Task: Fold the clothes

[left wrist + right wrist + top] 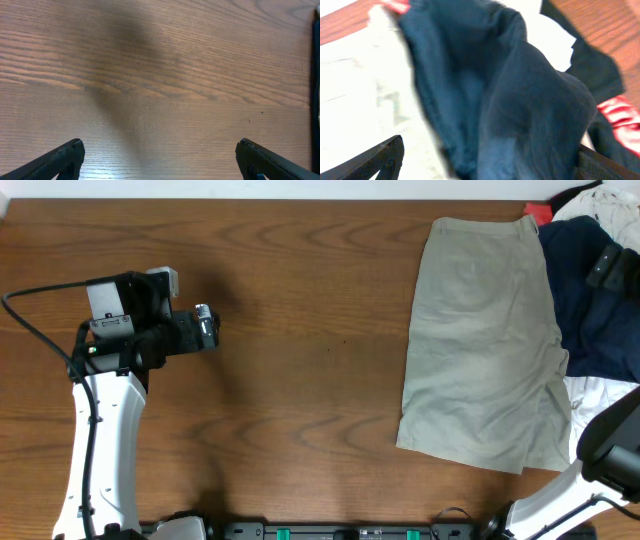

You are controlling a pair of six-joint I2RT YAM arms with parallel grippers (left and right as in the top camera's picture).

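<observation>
Seemingly the khaki shorts (485,345) are halved lengthwise; further folds are judged outstanding. Left gripper (160,147) and right gripper (490,147) are seen spread, off the shorts.

The shorts (485,350) are plain khaki, a greyish green. Around them the tabletop (300,310) is warm brown with streaky wood grain. Right of the shorts lies a dark navy garment (590,310), with white cloth (600,395) and a scrap of red (540,212).
</observation>
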